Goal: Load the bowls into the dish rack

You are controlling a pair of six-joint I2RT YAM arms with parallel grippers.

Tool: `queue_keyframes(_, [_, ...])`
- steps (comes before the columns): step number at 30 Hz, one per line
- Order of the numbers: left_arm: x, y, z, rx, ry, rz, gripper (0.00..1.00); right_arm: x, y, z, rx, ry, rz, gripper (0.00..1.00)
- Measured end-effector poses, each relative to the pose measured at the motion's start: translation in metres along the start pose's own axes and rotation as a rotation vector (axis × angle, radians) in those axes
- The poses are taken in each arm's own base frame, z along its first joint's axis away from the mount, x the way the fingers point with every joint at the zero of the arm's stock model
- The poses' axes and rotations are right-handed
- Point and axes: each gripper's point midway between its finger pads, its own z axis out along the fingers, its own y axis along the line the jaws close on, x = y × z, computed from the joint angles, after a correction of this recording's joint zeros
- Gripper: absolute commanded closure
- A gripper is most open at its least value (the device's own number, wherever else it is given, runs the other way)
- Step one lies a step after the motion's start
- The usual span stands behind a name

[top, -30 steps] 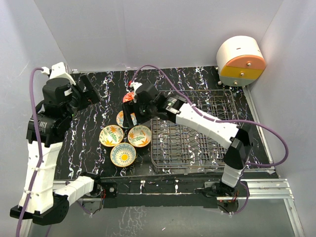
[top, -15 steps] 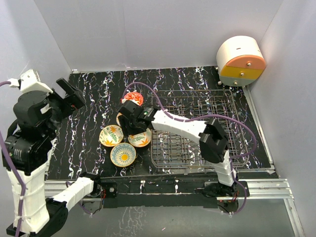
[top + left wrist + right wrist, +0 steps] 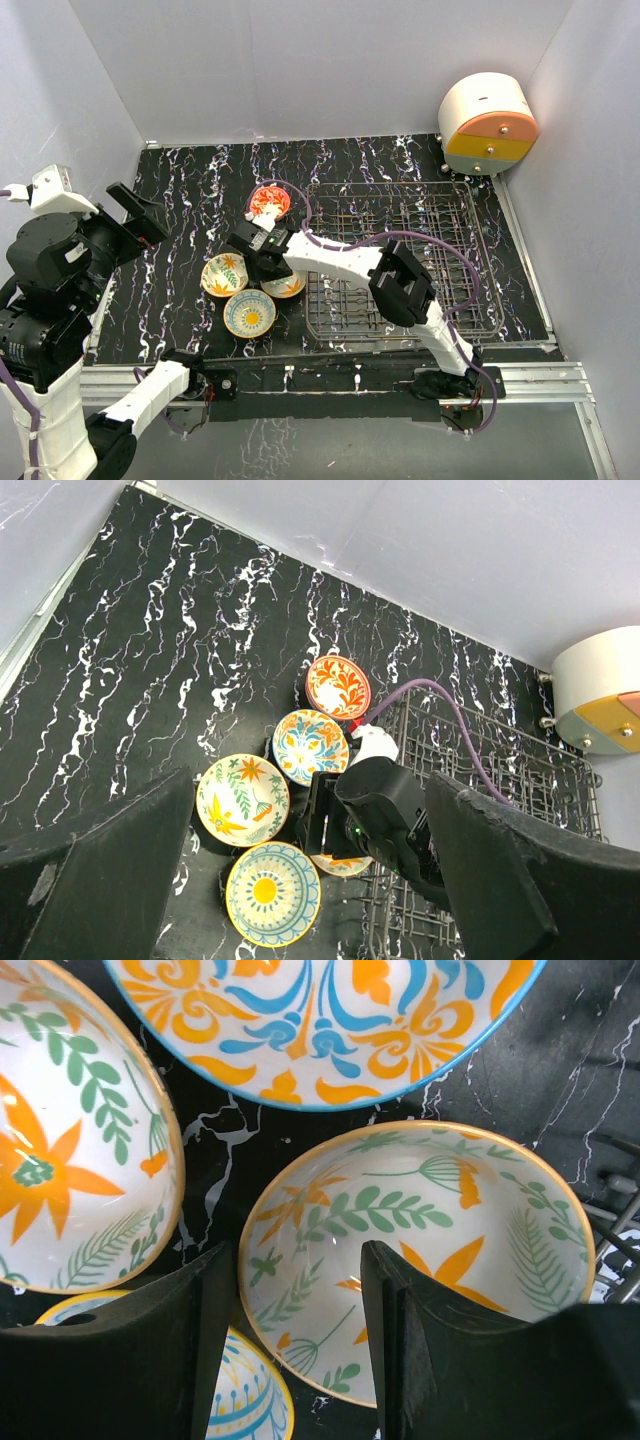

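Note:
Several floral bowls sit left of the dish rack (image 3: 440, 230). The red-orange bowl (image 3: 268, 201) is farthest back. A leaf bowl (image 3: 225, 274) and a sun-pattern bowl (image 3: 250, 313) lie nearer. My right gripper (image 3: 262, 262) is open, low over the cluster. In the right wrist view the gripper (image 3: 295, 1330) straddles the left rim of a leaf-and-flower bowl (image 3: 420, 1250), with one finger inside and one outside. A blue-and-orange bowl (image 3: 330, 1020) lies just beyond it. My left gripper (image 3: 135, 215) is open and empty, raised high at the left, and it also shows in the left wrist view (image 3: 310, 778).
A white, orange and yellow round drawer unit (image 3: 488, 122) stands at the back right corner. The rack holds no bowls and its upright tines fill its floor. Grey walls close in the black marbled table (image 3: 190, 190) on three sides.
My right gripper moved from beside the red-orange bowl toward me and lowered onto the rim of the leaf-and-flower bowl. My left arm pulled back to the left and rose.

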Motion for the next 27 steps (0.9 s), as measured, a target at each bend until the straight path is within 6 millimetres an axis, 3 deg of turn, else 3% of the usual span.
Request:
queue_keyframes(12, [0.004, 0.000, -0.001, 0.010, 0.022, 0.027, 0.03, -0.001, -0.004, 0.018, 0.062, -0.014, 0.009, 0.51])
queue_keyframes(22, [0.005, -0.001, -0.001, 0.013, 0.025, 0.026, 0.03, 0.002, 0.002, 0.025, 0.073, -0.037, -0.006, 0.78])
queue_keyframes(25, [0.006, -0.001, -0.001, 0.015, 0.027, 0.022, 0.03, 0.000, 0.002, 0.024, 0.082, -0.054, -0.016, 0.90])
queue_keyframes(27, [0.007, -0.001, 0.000, 0.014, 0.031, 0.020, 0.03, 0.001, 0.001, 0.024, 0.081, -0.058, -0.017, 0.92])
